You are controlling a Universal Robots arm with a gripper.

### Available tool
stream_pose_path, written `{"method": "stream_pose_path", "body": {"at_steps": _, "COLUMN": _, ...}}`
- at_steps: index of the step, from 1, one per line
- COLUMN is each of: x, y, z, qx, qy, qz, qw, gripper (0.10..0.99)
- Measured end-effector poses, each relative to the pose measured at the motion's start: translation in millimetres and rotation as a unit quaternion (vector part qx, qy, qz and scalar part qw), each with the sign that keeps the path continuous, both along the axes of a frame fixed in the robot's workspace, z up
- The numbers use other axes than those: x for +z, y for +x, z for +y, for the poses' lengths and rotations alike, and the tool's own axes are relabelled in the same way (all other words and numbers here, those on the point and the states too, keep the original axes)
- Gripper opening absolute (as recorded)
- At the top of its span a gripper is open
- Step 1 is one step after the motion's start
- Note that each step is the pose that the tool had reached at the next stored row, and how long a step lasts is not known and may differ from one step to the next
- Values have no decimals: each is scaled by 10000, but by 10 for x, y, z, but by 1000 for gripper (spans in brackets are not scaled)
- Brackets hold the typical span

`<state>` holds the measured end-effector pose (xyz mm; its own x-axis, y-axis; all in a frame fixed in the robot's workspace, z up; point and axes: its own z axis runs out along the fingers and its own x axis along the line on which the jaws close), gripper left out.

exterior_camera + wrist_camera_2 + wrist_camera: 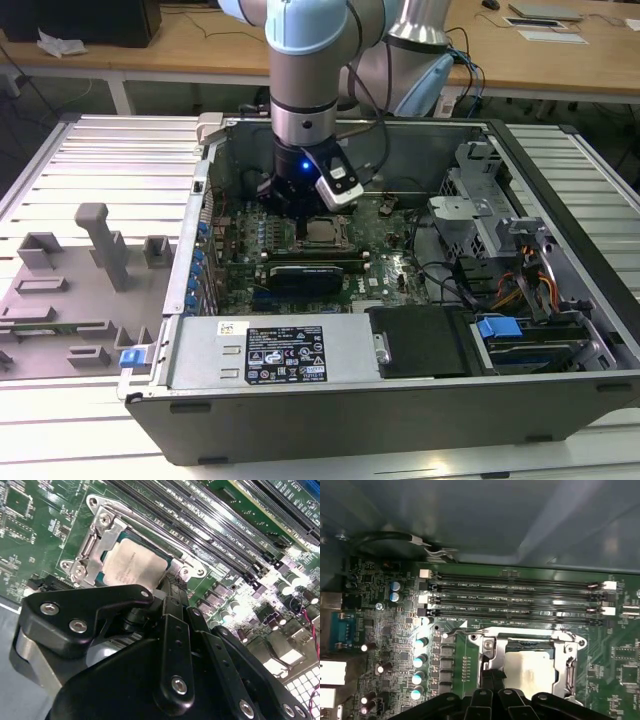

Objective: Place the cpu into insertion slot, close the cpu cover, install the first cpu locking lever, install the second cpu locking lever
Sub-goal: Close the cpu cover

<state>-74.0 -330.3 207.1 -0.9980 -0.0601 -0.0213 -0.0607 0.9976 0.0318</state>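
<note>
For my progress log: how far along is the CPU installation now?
Done: the cpu lies in the insertion slot, and the cpu cover looks closed over it. In hand: the gripper sits at the cover's edge. Left: the locking levers; I cannot tell whether either is latched.

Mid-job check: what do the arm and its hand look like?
The arm is silver-grey tubing with pale blue joint caps, a black cable looping to the wrist and a small blue light there. The hand is black, built of linked bars with silvery screw heads.
</note>
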Motion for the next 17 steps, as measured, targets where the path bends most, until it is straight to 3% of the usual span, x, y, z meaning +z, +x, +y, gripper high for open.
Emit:
{"method": "stream_pose_path", "body": {"at_steps": 4, "x": -4, "y": 1, "z": 0, "qx": 16, "qy": -1, "qz": 0, "qw": 10000, "gripper": 106}}
{"method": "stream_pose_path", "body": {"at_steps": 8, "x": -4, "y": 70, "z": 0, "qx": 59, "qy": -1, "qz": 0, "qw": 10000, "gripper": 106}}
{"method": "stream_pose_path", "body": {"at_steps": 12, "x": 112, "y": 71, "z": 0, "qx": 59, "qy": 0, "qz": 0, "qw": 10000, "gripper": 106}}
{"method": "stream_pose_path", "body": {"at_steps": 15, "x": 117, "y": 82, "z": -1, "qx": 60, "qy": -1, "qz": 0, "qw": 10000, "gripper": 106}}
{"method": "stream_pose_path", "body": {"at_steps": 17, "x": 117, "y": 188, "z": -6, "qx": 60, "qy": -1, "qz": 6, "qw": 10000, "gripper": 106}}
